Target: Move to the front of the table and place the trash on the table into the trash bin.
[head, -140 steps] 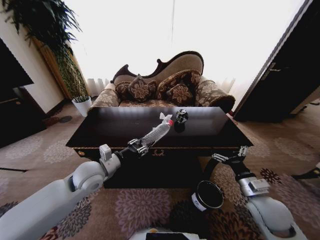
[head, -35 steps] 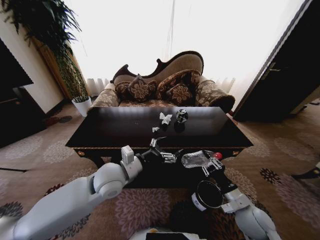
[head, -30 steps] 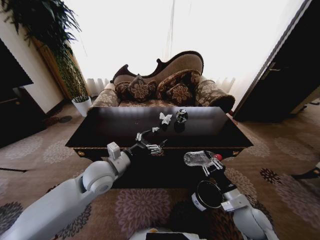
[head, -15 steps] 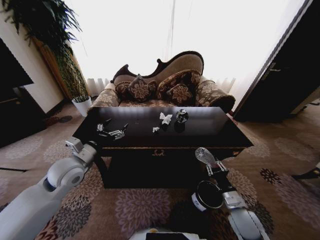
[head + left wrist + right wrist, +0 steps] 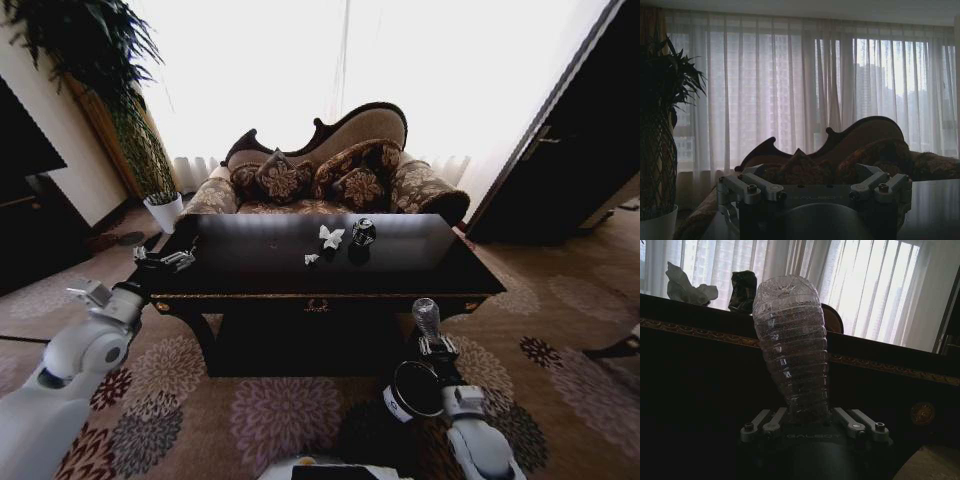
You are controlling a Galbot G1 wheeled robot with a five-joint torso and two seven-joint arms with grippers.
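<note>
On the glossy black table [image 5: 260,270] lie a crumpled white tissue [image 5: 331,237], a smaller tissue scrap [image 5: 312,259] and a dark can [image 5: 363,233]. My right gripper [image 5: 436,346] is shut on the neck end of a clear ribbed plastic bottle [image 5: 427,317], holding it upright in front of the table, just above the black trash bin [image 5: 415,391]. The right wrist view shows the bottle [image 5: 790,340] in that gripper [image 5: 810,421], with the tissue [image 5: 687,287] and can [image 5: 743,290] beyond the table edge [image 5: 715,330]. My left gripper [image 5: 166,260] hovers open over the table's left corner, its fingers [image 5: 747,188] apart and holding nothing.
A carved sofa [image 5: 330,170] with cushions stands behind the table. A tall plant in a white pot [image 5: 165,210] is at the back left, next to a dark cabinet [image 5: 25,200]. A dark door [image 5: 570,160] is on the right. Patterned carpet surrounds the table.
The bottle passed from my left gripper to my right one. The right gripper then turned it upright and lowered it above the bin. My left arm swung from mid-table to the left corner.
</note>
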